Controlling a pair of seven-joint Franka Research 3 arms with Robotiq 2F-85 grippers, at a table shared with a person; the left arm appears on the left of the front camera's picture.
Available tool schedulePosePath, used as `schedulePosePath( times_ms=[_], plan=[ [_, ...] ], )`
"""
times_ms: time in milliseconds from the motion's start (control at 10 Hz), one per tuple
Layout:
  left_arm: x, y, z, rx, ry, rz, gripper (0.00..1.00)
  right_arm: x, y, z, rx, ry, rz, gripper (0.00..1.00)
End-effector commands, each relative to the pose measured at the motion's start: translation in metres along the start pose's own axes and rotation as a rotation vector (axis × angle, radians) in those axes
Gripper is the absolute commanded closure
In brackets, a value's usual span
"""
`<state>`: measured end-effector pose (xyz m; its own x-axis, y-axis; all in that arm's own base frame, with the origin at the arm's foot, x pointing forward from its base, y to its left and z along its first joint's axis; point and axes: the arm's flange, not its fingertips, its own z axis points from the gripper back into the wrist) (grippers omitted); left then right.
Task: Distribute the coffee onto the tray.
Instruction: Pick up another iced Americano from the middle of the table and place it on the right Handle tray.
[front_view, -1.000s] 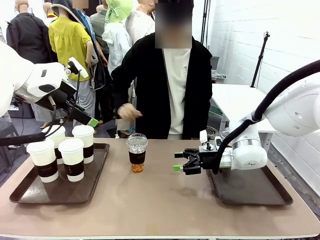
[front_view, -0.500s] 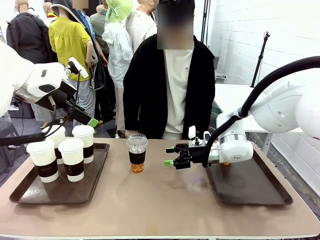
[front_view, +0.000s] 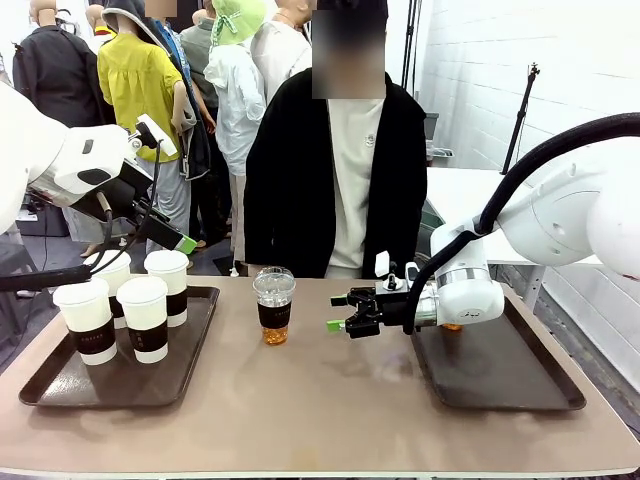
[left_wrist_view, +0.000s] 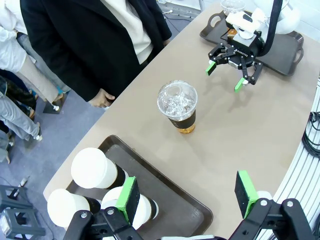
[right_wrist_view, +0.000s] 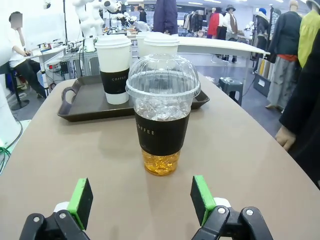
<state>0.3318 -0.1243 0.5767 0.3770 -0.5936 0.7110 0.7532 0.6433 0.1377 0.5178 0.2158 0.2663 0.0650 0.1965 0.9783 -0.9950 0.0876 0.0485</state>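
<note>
Near the counter's (front_view: 330, 400) far edge, a clear dome-lidded amber-drink cup (front_view: 274, 300) is faced by the right tool (front_view: 338, 312), wide open, empty; its sleeve (front_view: 273, 315) should be straddled squarely.

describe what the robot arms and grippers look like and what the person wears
Both arms are white with rounded joints; the right arm carries a thick black hose, the left arm thinner black cables. The left gripper and right gripper are black with green pads. The person wears a black jacket over a white top.
</note>
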Motion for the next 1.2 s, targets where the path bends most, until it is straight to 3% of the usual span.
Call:
schedulePosePath(
  times_ms=[0, 1100],
  plan=[
    [-0.001, 0.001, -0.001, -0.002, -0.001, 0.003, 0.00, 0.000, 0.001, 0.001, 0.003, -0.005, 0.007, 0.00],
    [-0.001, 0.001, -0.001, -0.002, -0.001, 0.003, 0.00, -0.009, 0.007, -0.067, -0.042, -0.072, -0.047, 0.00]
  ],
)
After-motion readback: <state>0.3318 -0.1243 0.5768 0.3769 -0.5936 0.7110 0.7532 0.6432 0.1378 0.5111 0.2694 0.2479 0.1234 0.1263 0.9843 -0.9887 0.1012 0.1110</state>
